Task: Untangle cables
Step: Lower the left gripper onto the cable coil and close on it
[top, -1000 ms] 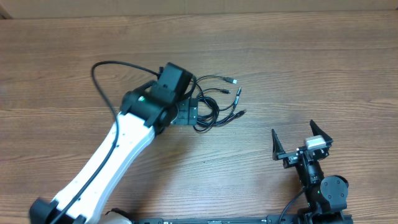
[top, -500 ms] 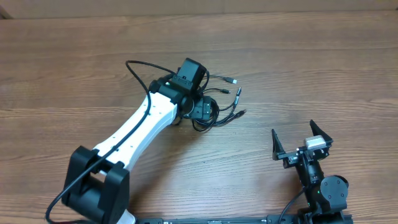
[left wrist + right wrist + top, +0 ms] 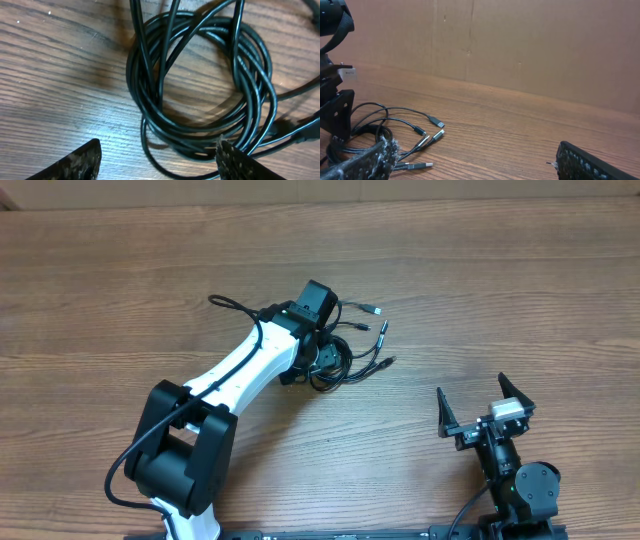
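Note:
The cables (image 3: pixel 345 355) are thin black cords coiled in a tangled bundle at mid-table, with several plug ends, some silver-tipped (image 3: pixel 377 311), fanning out to the right. My left gripper (image 3: pixel 322 358) hangs right over the coil's left part. In the left wrist view it is open, its two fingertips (image 3: pixel 157 160) straddling the near edge of the coil (image 3: pixel 200 80) without holding it. My right gripper (image 3: pixel 485 408) is open and empty at the lower right, far from the cables. The right wrist view shows the coil (image 3: pixel 360 135) and plugs (image 3: pixel 437 122) off to its left.
A thick black arm wire (image 3: pixel 235 305) loops over the table left of the left gripper. A brown cardboard wall (image 3: pixel 520 45) stands behind the table. The left arm (image 3: pixel 230 385) stretches diagonally from the lower left.
The left arm has swung right and extended, bringing its gripper over the coil. The cables and the right arm have not moved.

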Robot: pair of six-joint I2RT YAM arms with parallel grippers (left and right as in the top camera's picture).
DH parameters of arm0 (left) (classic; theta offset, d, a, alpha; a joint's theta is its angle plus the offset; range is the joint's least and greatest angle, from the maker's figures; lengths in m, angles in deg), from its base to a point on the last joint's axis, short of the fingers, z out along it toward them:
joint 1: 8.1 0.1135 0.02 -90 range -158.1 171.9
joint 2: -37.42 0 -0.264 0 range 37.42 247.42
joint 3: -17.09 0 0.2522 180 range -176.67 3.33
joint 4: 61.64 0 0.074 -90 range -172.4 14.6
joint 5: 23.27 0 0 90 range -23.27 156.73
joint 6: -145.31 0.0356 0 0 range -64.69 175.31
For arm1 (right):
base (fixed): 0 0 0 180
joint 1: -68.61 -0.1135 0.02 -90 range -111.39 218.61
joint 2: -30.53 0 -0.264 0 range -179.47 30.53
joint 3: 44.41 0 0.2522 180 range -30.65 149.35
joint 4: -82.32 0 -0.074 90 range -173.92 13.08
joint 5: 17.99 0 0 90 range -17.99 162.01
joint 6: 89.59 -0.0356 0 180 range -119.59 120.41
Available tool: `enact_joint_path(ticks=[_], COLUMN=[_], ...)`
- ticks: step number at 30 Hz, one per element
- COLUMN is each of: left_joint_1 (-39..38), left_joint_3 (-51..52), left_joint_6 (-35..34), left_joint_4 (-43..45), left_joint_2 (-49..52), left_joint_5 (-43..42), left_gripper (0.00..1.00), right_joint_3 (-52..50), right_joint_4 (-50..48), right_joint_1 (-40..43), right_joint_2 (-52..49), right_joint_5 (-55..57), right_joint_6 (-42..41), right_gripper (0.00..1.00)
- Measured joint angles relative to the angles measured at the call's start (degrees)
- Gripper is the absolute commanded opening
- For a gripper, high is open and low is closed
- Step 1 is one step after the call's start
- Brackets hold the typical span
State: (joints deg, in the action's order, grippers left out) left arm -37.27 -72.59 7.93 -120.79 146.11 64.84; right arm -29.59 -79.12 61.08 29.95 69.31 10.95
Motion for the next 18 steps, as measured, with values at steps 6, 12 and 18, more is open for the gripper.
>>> enact_joint_path(ticks=[6, 12, 18], left_joint_1=[0.00, 0.00, 0.00], left_joint_3=[0.00, 0.00, 0.00], left_joint_6=[-1.75, -2.36, -3.17], left_joint_4=[-0.44, -0.42, -0.22], left_joint_2=[0.11, 0.11, 0.11], left_joint_5=[0.13, 0.61, 1.57], left_gripper=[0.68, 0.68, 0.68], right_joint_3=[0.00, 0.00, 0.00], right_joint_4=[0.00, -0.02, -0.02], right_joint_1=[0.00, 0.00, 0.00], right_joint_2=[0.00, 0.00, 0.00], right_joint_5=[-0.02, -0.02, -0.02], right_joint_6=[0.00, 0.00, 0.00], right_gripper=[1.00, 1.00, 1.00])
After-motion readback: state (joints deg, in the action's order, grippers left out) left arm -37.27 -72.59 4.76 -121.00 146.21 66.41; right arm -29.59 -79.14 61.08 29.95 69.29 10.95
